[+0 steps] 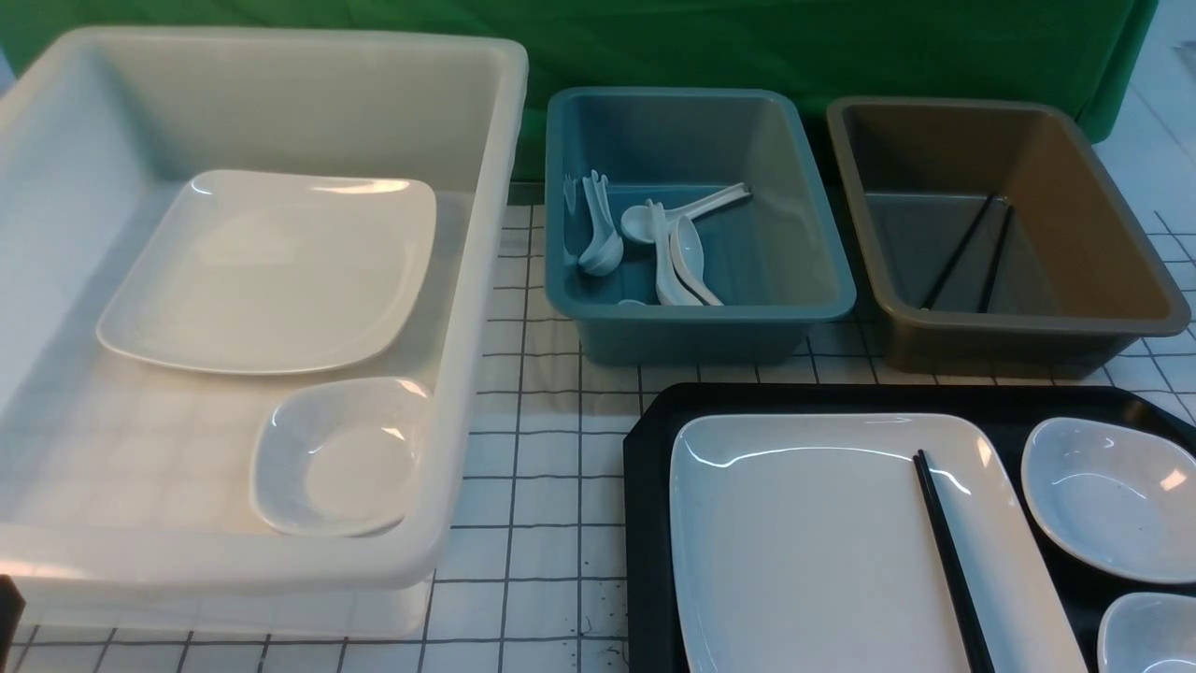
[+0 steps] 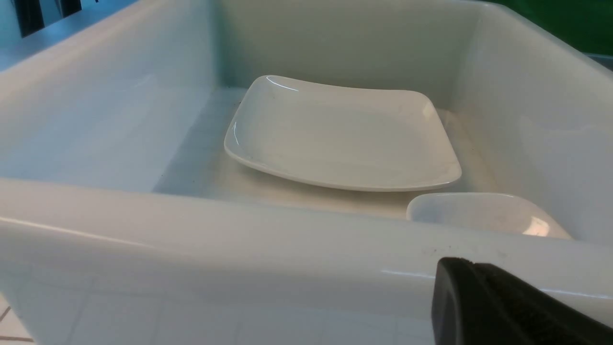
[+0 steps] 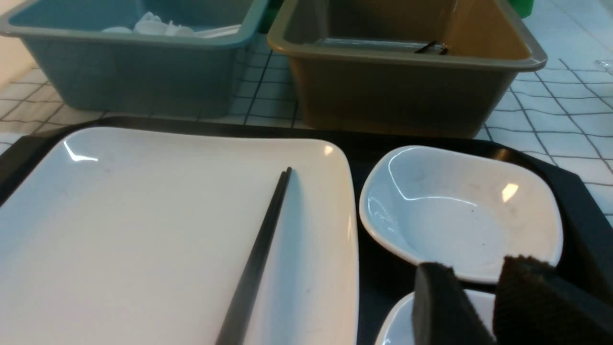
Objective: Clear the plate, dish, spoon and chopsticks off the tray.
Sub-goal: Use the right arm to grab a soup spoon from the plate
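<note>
The tray point(image 1: 645, 523), the plate point(image 1: 822, 551) and the chopsticks point(image 1: 946, 551) run off the front view's lower edge; their near ends are unseen. The corner dish point(image 1: 1149, 636) is cut by two edges.

Left gripper point(image 2: 479, 292): one dark pad only, cut by the frame corner. Right gripper point(image 3: 479, 270): pads cut at the lower edge.

I see a green cloth backdrop point(image 1: 747, 42) across the frame's top, and a white, dark-gridded tabletop point(image 1: 547, 486) lower centre.
</note>
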`<act>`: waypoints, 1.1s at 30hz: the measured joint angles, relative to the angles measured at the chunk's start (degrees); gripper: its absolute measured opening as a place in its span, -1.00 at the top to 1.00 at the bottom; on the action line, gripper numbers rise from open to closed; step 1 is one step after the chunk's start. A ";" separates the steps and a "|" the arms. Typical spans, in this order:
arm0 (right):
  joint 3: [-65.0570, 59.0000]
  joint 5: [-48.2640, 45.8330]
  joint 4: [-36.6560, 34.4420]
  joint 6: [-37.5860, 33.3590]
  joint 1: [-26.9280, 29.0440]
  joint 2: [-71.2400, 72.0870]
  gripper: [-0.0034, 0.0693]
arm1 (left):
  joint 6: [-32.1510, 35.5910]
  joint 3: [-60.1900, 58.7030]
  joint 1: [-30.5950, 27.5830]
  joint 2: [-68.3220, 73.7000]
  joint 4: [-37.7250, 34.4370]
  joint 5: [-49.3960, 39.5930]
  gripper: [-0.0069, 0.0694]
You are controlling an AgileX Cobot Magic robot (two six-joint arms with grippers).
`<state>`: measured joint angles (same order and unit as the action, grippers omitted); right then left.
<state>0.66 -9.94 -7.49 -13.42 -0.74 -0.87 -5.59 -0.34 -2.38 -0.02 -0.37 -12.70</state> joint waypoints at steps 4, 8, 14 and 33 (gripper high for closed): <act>-0.19 0.76 -7.41 13.76 0.00 0.00 0.23 | 0.00 0.00 0.00 0.00 0.00 0.00 0.81; -0.41 0.87 -17.22 40.37 0.00 0.00 0.23 | 0.00 0.00 0.00 0.00 0.00 0.00 0.81; -0.47 0.89 -19.05 55.71 0.00 0.00 0.23 | 0.00 0.00 0.00 0.00 0.00 0.00 0.81; 11.86 9.94 -19.12 19.71 0.00 -0.53 0.76 | 0.00 0.00 0.00 0.00 0.00 0.00 0.81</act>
<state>12.51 0.00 -26.61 6.29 -0.74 -1.40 -5.59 -0.34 -2.38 -0.02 -0.37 -12.70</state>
